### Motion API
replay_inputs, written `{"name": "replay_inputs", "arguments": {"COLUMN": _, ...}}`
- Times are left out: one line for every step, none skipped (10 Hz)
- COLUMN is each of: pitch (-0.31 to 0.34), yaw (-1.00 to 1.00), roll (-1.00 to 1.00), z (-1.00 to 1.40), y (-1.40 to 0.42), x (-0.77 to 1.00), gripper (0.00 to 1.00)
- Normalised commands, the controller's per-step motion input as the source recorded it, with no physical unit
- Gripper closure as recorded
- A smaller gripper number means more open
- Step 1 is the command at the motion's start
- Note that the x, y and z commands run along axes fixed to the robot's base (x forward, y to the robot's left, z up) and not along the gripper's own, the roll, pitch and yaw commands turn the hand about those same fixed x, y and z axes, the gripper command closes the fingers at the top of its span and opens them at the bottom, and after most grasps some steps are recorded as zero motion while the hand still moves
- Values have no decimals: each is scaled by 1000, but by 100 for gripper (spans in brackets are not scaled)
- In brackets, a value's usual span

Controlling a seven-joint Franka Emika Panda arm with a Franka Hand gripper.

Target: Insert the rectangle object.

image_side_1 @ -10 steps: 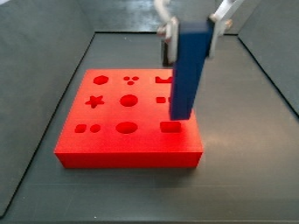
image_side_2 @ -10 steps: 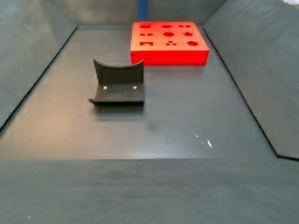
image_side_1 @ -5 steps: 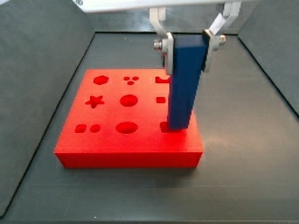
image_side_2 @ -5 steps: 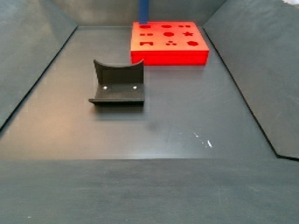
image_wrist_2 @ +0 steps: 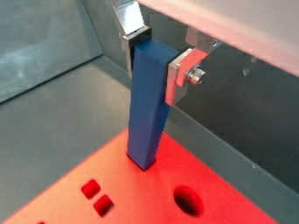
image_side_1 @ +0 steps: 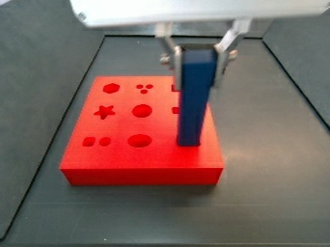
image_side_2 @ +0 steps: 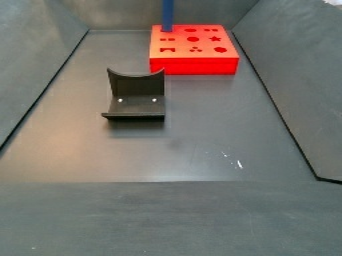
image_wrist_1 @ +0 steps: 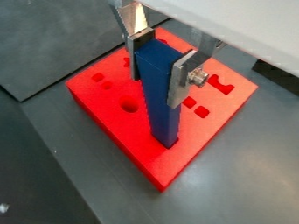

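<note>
The rectangle object [image_side_1: 195, 96] is a long blue bar standing upright. My gripper [image_side_1: 196, 53] is shut on its upper end, one silver finger on each side. Its lower end is just at the rectangular hole near the front right of the red block [image_side_1: 116, 145]. Both wrist views show the bar [image_wrist_1: 160, 96] [image_wrist_2: 146, 105] clamped in the gripper [image_wrist_1: 160, 57] [image_wrist_2: 158, 57], its foot on the red block [image_wrist_1: 140, 149] [image_wrist_2: 128, 192]. In a side view only a sliver of the bar [image_side_2: 167, 12] shows above the block [image_side_2: 194, 45].
The dark fixture [image_side_2: 134, 97] stands on the grey floor well in front of the red block. Grey walls [image_side_2: 40, 90] slope up on both sides of the floor. The block has several other shaped holes, such as a star [image_side_1: 106, 112].
The gripper has come down with the blue bar. The bar's lower end has only just reached the rectangular hole.
</note>
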Motion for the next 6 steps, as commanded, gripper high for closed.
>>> {"name": "replay_inputs", "arguments": {"pitch": -39, "yaw": -146, "roll": 9, "z": -194, "y": 20, "x": -211, "gripper": 100}}
{"name": "replay_inputs", "arguments": {"pitch": -54, "yaw": -149, "roll": 0, "z": -254, "y": 0, "x": -171, "gripper": 100}}
{"name": "replay_inputs", "arguments": {"pitch": -120, "yaw": -123, "roll": -224, "z": -377, "y": 0, "x": 0, "gripper": 100}}
{"name": "replay_inputs", "arguments": {"pitch": -86, "yaw": -103, "roll": -397, "z": -297, "y": 0, "x": 89, "gripper": 100}}
{"name": "replay_inputs", "arguments": {"pitch": -70, "yaw": -37, "roll": -384, "z": -323, "y": 0, "x": 169, "gripper": 100}}
{"name": "replay_inputs", "arguments": {"pitch": -57, "yaw": -26, "roll": -386, "z": -326, "y": 0, "x": 177, "gripper": 100}}
